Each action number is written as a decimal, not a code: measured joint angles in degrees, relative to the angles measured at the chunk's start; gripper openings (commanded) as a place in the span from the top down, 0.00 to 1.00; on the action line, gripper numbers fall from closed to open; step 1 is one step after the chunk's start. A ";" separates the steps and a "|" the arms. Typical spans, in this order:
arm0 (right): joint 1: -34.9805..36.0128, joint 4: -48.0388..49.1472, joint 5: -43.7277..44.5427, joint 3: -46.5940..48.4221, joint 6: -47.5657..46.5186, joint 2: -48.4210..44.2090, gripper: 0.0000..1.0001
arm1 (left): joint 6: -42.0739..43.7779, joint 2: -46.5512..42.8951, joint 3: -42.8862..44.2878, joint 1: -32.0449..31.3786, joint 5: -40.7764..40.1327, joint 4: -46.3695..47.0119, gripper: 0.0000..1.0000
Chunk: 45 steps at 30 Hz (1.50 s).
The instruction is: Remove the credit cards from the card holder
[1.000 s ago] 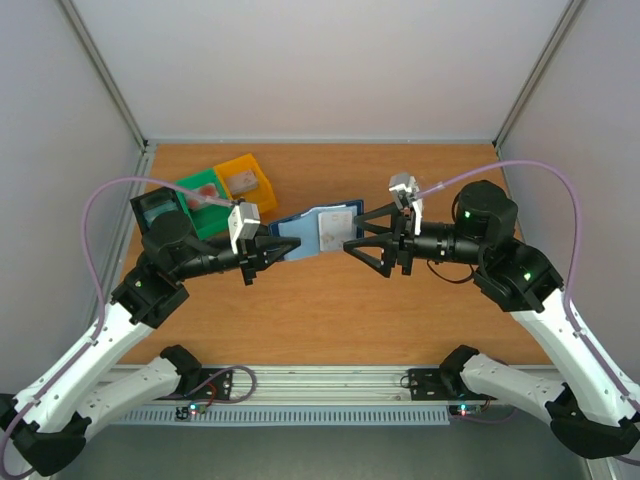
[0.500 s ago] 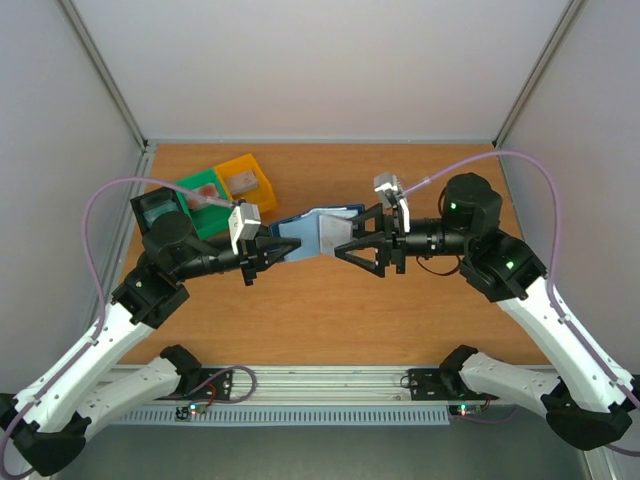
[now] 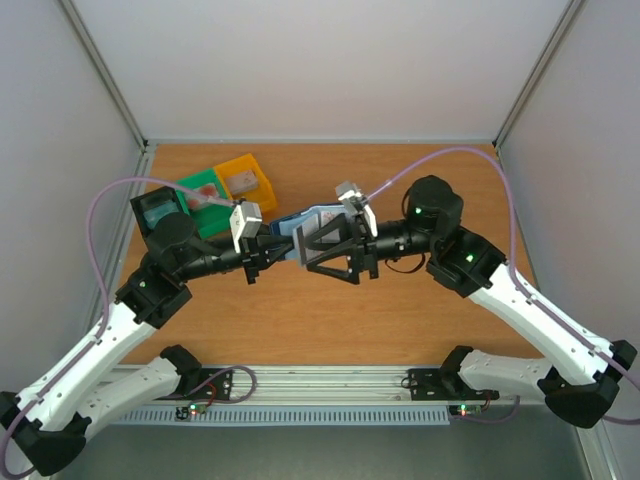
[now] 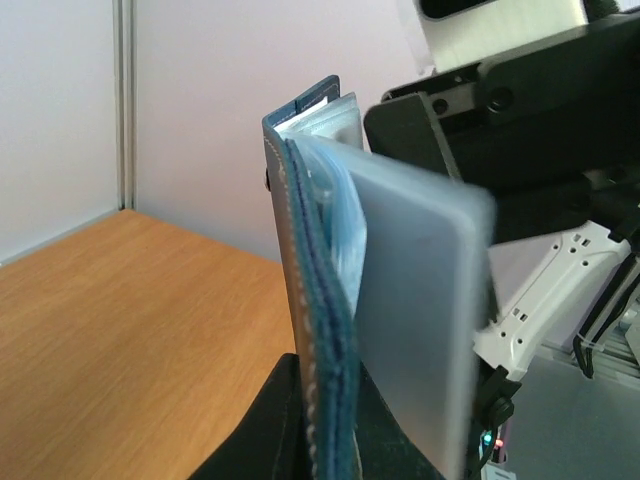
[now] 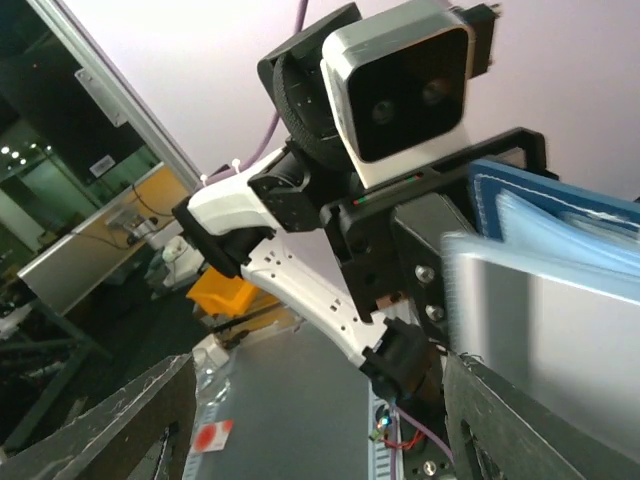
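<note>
Top external view: an orange-brown wooden tabletop [image 3: 420, 170] boxed in by pale walls [image 3: 320, 70] and metal corner posts. A green bin [image 3: 205, 195], yellow bin [image 3: 245, 178] and black bin [image 3: 155, 208] cluster at ten o'clock. My left claw [image 3: 275, 248] is clamped tight on the navy card holder [image 3: 318, 222], lifted above table centre. My right claw [image 3: 308, 250], jaws spread wide, straddles its three o'clock half, gripping nothing.
</note>
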 measured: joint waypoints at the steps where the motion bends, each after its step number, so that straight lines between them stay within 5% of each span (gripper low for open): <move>1: 1.75 -0.85 1.60 0.76 -0.92 0.76 0.32 | -0.42 0.00 -0.28 0.00 -0.02 0.55 1.00; 11: 6.01 -12.48 14.49 5.25 -12.04 -1.16 0.31 | -6.93 -2.12 -5.99 0.00 2.86 9.92 1.00; 21: 6.01 -24.30 21.97 10.29 -18.18 -3.17 0.63 | -15.08 -8.50 -11.78 0.00 6.54 22.34 1.00; 36: 6.16 -25.99 11.78 12.94 -19.30 4.17 0.77 | -15.08 -9.57 -13.27 0.07 8.61 26.10 1.00; 45: 6.16 -24.41 8.00 12.94 -18.93 4.22 0.72 | -13.62 -9.62 -13.27 0.04 8.81 26.36 1.00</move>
